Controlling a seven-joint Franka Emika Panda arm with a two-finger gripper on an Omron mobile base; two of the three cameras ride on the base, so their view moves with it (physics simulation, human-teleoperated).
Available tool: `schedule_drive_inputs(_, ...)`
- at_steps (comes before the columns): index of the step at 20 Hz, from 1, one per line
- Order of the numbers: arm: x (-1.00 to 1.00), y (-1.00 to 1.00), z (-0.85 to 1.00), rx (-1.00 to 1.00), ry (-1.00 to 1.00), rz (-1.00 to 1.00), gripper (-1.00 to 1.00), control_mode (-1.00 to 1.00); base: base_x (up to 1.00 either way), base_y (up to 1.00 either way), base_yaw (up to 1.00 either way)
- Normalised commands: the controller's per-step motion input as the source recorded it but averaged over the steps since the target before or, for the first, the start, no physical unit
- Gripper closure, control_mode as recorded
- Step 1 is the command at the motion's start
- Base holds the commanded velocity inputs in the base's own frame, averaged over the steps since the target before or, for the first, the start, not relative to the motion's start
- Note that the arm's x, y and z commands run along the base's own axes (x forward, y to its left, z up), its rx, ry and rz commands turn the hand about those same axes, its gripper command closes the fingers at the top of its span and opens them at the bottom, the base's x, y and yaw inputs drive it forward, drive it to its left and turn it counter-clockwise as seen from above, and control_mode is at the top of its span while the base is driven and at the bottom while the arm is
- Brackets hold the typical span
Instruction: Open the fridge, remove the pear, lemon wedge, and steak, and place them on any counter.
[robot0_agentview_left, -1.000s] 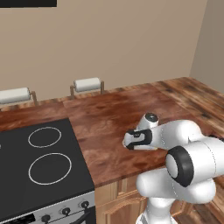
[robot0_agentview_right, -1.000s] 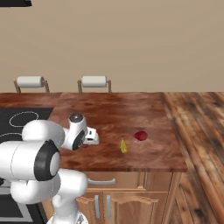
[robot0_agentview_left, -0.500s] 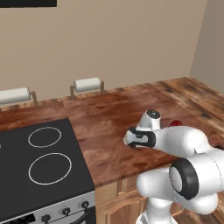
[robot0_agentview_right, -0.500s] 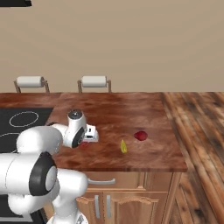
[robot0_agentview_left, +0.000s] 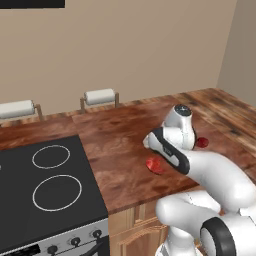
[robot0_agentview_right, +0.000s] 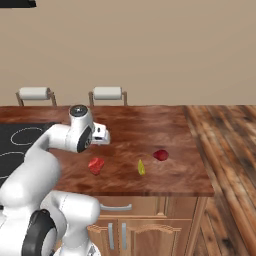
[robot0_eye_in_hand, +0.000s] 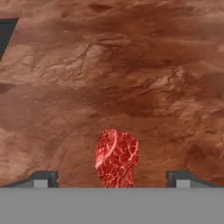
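The steak (robot0_eye_in_hand: 117, 158), a flat red marbled piece, lies on the reddish-brown counter (robot0_eye_in_hand: 131, 74) just ahead of my gripper (robot0_eye_in_hand: 111, 179), which is open with its tips wide to either side. Nothing is held. From the right base view the steak (robot0_agentview_right: 96, 165) rests below the white hand (robot0_agentview_right: 100, 134). The yellow lemon wedge (robot0_agentview_right: 141, 167) and the small dark-red pear (robot0_agentview_right: 160, 155) lie to its right on the counter (robot0_agentview_right: 150, 125). In the left base view the steak (robot0_agentview_left: 155, 165) is by the forearm, the pear (robot0_agentview_left: 202, 142) beyond it. The fridge is out of view.
A black cooktop (robot0_agentview_left: 45, 185) with ring burners takes the counter's left part (robot0_agentview_right: 15, 145). Two chairs with white padded backrests stand behind the counter. The counter ends at the right over wood flooring (robot0_agentview_right: 225, 150); light cabinets (robot0_agentview_right: 145, 230) sit below.
The jaws have spread wide and let go of the steak, which now lies on the counter. The hand has drawn up and back from it.
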Motion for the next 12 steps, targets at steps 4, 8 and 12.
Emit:
schedule_drive_inputs(4, -0.31, -0.17, 1.0, 0.04, -0.11, 0.0, -1.0, -1.0, 0.0, 0.0, 0.0)
schedule_drive_inputs(8, -0.36, -0.07, 1.0, 0.02, -0.17, 0.0, -1.0, -1.0, 0.0, 0.0, 0.0)
schedule_drive_inputs(12, -0.45, -0.01, 1.0, 0.0, -0.2, 0.0, -1.0, -1.0, 0.0, 0.0, 0.0)
